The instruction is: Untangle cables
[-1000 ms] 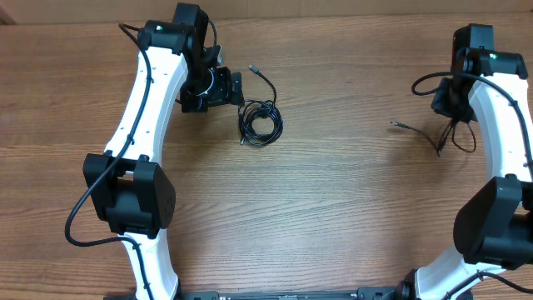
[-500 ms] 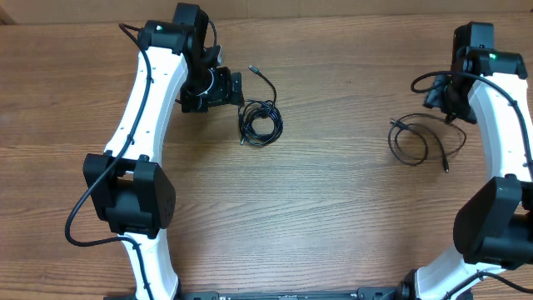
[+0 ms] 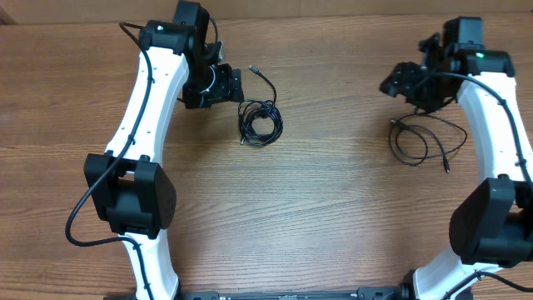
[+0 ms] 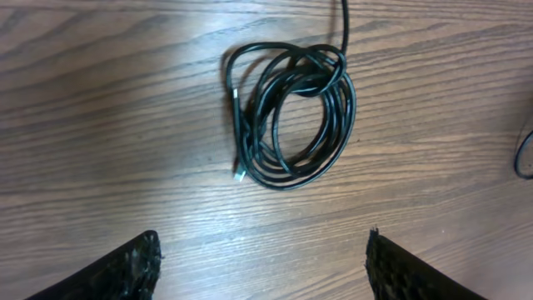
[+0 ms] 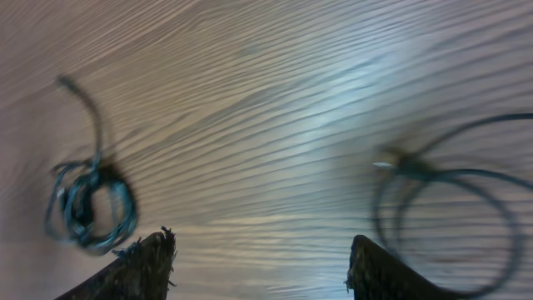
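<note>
A coiled bundle of black cables (image 3: pixel 261 122) lies on the table just right of my left gripper (image 3: pixel 234 86); one cord end (image 3: pixel 254 71) trails up from it. In the left wrist view the bundle (image 4: pixel 291 117) sits ahead of the open, empty jaws (image 4: pixel 262 262). A loose black cable (image 3: pixel 420 140) lies in an open loop below my right gripper (image 3: pixel 398 82), which is open and holds nothing. The right wrist view is blurred: the loose loop (image 5: pixel 450 208) is at right, the bundle (image 5: pixel 87 204) far left, with bare wood between the gripper's (image 5: pixel 260 267) fingertips.
Wooden table (image 3: pixel 333 208) under everything. The white arms with their own thick black wires stand at the left (image 3: pixel 146 100) and right (image 3: pixel 500 125) sides. The table's far edge runs along the top of the overhead view.
The right gripper opened and let go of the loose cable, which now lies in a loop on the table; that gripper then swung up and left. The left jaws narrowed slightly.
</note>
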Motion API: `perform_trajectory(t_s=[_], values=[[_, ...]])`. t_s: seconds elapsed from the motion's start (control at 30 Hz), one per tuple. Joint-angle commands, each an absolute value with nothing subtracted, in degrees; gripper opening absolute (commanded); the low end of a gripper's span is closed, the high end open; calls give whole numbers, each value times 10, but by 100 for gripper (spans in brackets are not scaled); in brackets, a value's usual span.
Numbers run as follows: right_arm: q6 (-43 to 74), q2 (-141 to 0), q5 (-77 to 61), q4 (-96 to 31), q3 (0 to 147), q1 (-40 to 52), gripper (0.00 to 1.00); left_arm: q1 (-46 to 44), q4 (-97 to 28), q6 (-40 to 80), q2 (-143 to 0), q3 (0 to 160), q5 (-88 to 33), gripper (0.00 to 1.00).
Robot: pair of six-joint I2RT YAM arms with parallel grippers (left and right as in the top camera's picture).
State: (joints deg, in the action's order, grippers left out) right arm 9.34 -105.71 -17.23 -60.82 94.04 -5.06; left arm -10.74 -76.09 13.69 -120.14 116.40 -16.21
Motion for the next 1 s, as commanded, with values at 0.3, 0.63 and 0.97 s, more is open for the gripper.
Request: perform_trajectory(t_s=[0.3, 0.63, 0.97], values=[[107, -1056, -207, -601, 936, 36, 67, -183, -623, 200, -1206, 1023, -96, 43], [107, -1056, -207, -598, 931, 71, 68, -195, -519, 232, -1207, 929, -40, 14], [107, -1056, -214, -572, 891, 72, 70, -195, -463, 231, -1207, 860, -38, 11]])
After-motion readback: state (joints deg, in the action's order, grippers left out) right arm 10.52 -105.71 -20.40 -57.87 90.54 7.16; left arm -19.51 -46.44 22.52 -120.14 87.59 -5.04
